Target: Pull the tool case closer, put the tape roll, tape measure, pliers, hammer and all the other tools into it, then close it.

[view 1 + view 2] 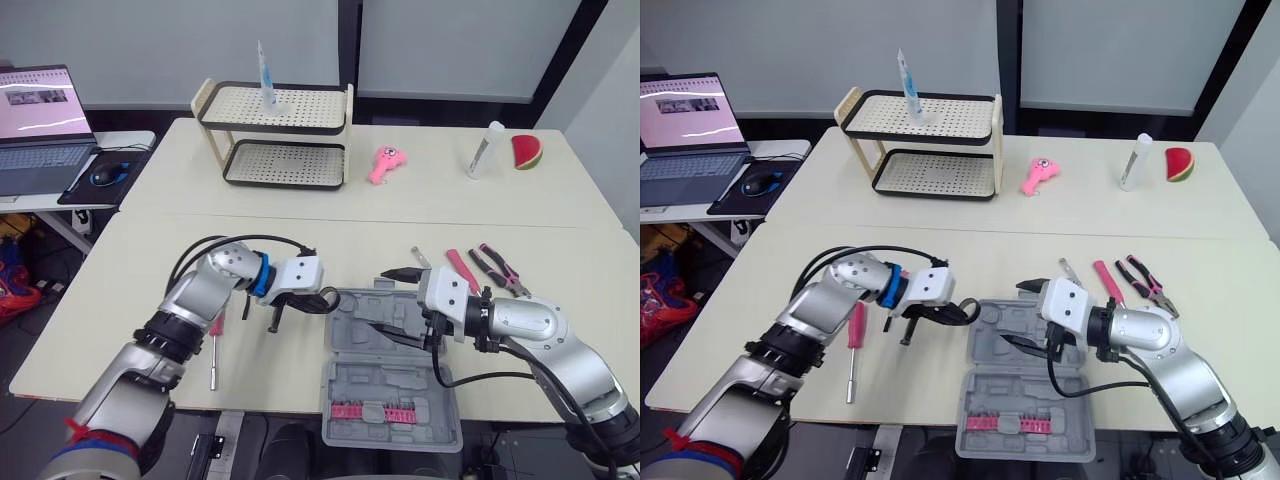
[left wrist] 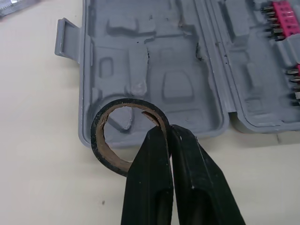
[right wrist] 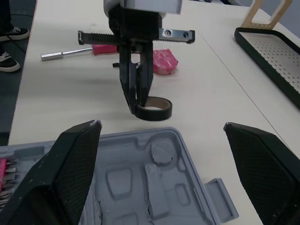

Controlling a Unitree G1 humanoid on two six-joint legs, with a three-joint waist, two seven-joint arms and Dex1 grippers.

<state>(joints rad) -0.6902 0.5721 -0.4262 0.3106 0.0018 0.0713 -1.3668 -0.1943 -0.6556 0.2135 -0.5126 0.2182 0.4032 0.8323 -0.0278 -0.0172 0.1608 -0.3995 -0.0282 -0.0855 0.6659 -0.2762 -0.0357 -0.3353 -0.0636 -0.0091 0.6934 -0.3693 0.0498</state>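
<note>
Tool case (image 1: pixel 385 385) lies open flat at the table's near edge, right in front of me. I judge the pull-closer step done. Its moulded tray looks bare; the lid half nearest me carries a pink strip of bits (image 1: pixel 375 410).

Left gripper (image 2: pixel 168 133): fingers pressed together on the rim of the black tape roll (image 3: pixel 153 112). The roll hangs at the case's left edge, partly over the tray's corner and not yet set down. Right gripper (image 1: pixel 392 305): fingers spread wide, holding nothing, above the tray half of the case.

Left to do, by my reading: drop the roll in, load everything else, shut the lid.
- red-handled driver (image 1: pixel 214 350), on the table left of the case
- pliers (image 1: pixel 497 270) and a pink-handled tool (image 1: pixel 462 270), just beyond the case's far right corner

Hard to make out:
- No hammer I can identify anywhere around the case.
- A pink block (image 3: pixel 164 62) sits beside the driver. It may be the tape measure, but I cannot confirm.
- A small metal piece (image 1: pixel 420 258) by the case's far edge is too small to name.
</note>
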